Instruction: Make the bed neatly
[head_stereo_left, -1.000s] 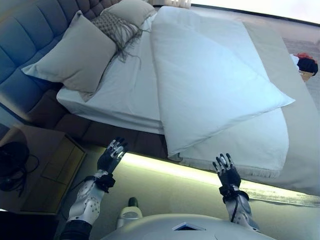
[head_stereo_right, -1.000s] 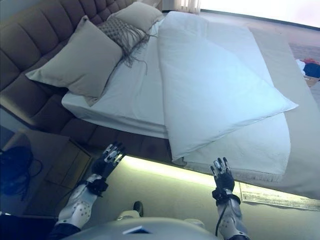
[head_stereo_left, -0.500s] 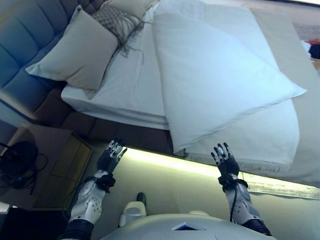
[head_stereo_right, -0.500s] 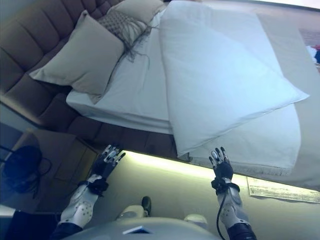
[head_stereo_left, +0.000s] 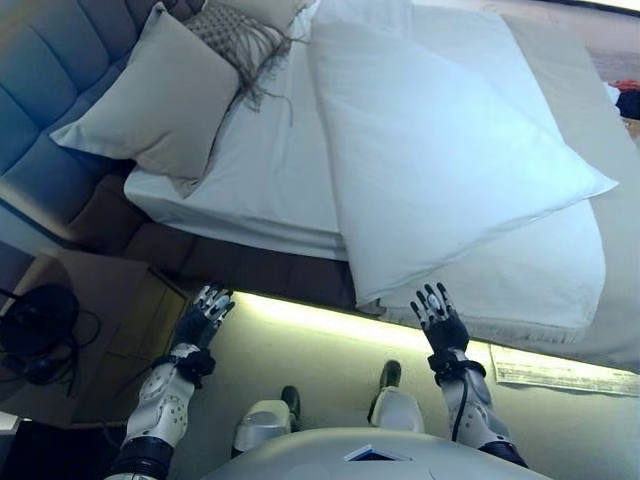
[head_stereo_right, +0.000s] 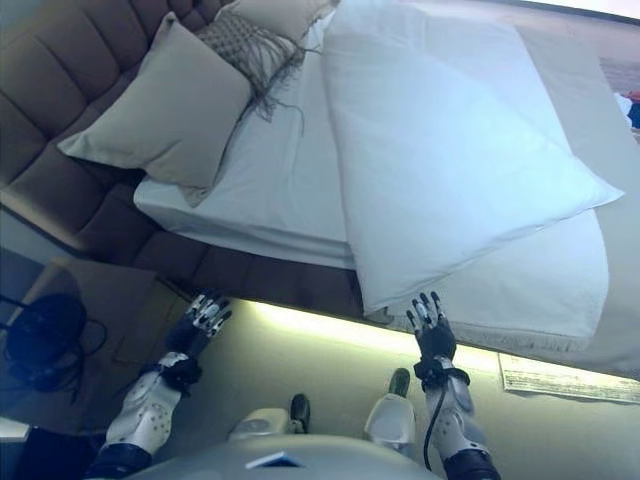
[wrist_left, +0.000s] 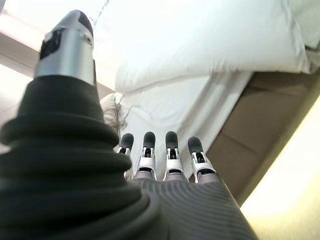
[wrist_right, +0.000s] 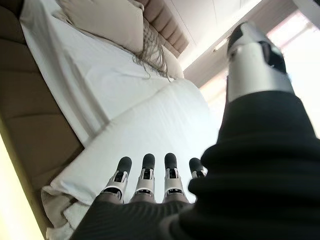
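Note:
A white duvet (head_stereo_left: 440, 150) lies folded back at a slant across the bed, its corner hanging over the near edge. The bare white sheet (head_stereo_left: 260, 170) shows beside it. A beige pillow (head_stereo_left: 150, 100) leans on the padded headboard (head_stereo_left: 45, 90), with a fringed grey cushion (head_stereo_left: 240, 35) and another pillow (head_stereo_right: 280, 12) beyond. My left hand (head_stereo_left: 200, 315) is open, held over the floor below the bed's dark side panel (head_stereo_left: 250, 270). My right hand (head_stereo_left: 436, 318) is open too, just to the right of the duvet's hanging corner, touching nothing.
A wooden nightstand (head_stereo_left: 90, 330) with a dark object (head_stereo_left: 35, 320) stands at the left by the headboard. A lit strip (head_stereo_left: 320, 320) runs under the bed frame. A beige bedspread (head_stereo_left: 600, 200) covers the far side. A paper (head_stereo_left: 550, 368) lies on the floor at right.
The camera has shifted, so the bed sits higher in view. My left hand has dropped lower and to the left; my right hand has risen closer to the duvet's corner.

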